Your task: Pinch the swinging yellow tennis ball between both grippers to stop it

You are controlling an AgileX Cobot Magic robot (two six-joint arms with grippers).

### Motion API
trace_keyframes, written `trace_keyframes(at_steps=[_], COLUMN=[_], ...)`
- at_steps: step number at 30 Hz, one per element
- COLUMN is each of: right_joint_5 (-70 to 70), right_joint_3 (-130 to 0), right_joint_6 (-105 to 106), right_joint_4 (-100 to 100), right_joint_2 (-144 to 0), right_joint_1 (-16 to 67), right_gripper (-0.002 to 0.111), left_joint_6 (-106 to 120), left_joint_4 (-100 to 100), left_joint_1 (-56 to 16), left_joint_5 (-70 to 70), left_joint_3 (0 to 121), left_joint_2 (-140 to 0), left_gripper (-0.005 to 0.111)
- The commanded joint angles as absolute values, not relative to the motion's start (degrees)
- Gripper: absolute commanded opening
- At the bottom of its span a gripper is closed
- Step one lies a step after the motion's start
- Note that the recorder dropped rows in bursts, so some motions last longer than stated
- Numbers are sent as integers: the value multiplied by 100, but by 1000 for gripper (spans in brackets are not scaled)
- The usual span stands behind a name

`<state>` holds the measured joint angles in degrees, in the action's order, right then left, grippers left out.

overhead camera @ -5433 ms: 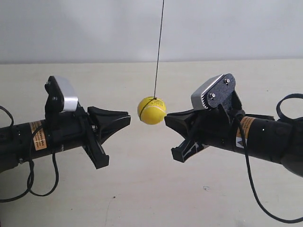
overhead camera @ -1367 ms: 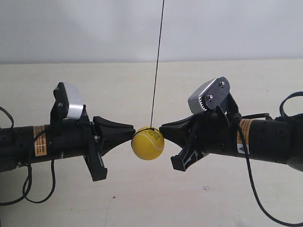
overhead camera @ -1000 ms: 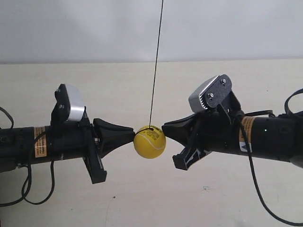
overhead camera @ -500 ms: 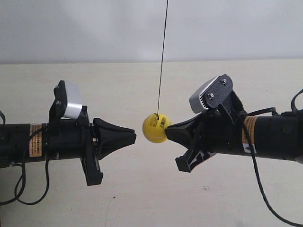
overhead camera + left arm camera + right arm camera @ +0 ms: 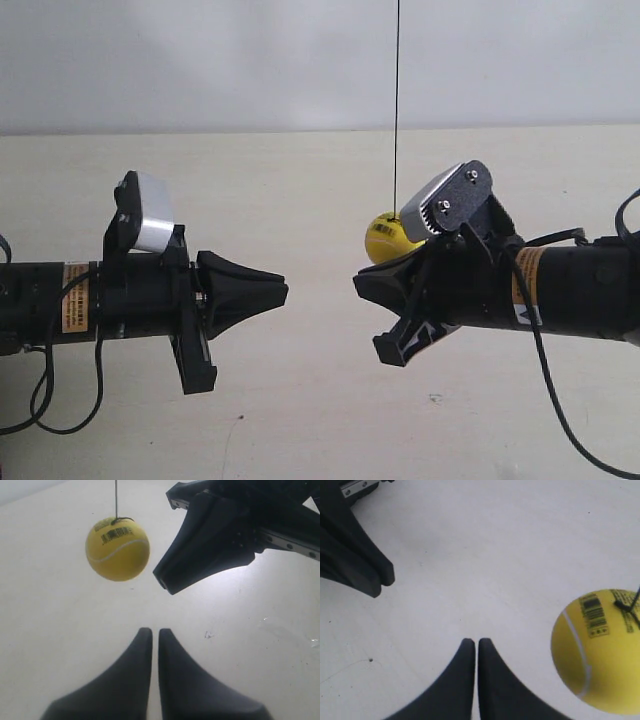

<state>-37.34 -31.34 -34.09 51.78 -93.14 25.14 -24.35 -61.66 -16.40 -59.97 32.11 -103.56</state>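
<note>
The yellow tennis ball (image 5: 384, 239) hangs on its dark string (image 5: 397, 110) behind and just above the tip of my right gripper (image 5: 359, 284), partly hidden by that arm's camera block. It touches neither gripper. My left gripper (image 5: 284, 291) points at the right one across an empty gap. In the left wrist view the ball (image 5: 117, 548) floats beside the right gripper's tip (image 5: 165, 582), beyond my shut left gripper (image 5: 151, 631). In the right wrist view the ball (image 5: 600, 655), barcode sticker up, is close beside my shut right gripper (image 5: 472, 641); the left gripper (image 5: 380, 582) is farther off.
A pale tabletop (image 5: 300, 420) lies under both arms, with a grey wall (image 5: 200, 60) behind. Black cables (image 5: 560, 420) loop beside the left arm (image 5: 60, 400) and under the right arm.
The ball was pinched between both tips a second ago. It has since slipped out and swung right, behind the right gripper. The two tips have drawn apart.
</note>
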Motion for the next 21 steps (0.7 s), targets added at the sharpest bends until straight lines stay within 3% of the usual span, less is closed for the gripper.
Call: trace_keyframes(at_steps=[1, 21], right_joint_5=[-3675, -3403], right_joint_3=[-3141, -3141], right_joint_6=[-3265, -3052], right_joint_4=[5130, 4839], right_joint_2=[-9254, -9254], right_joint_1=[2523, 2523], right_gripper=[0, 0], left_joint_6=[-2486, -2527], left_joint_4=[-6176, -6186], left_joint_1=[-1658, -1658], left_joint_5=[-5954, -5970], left_joint_3=[3231, 3231], left_joint_2=[-10347, -10347], left_gripper=[5, 5])
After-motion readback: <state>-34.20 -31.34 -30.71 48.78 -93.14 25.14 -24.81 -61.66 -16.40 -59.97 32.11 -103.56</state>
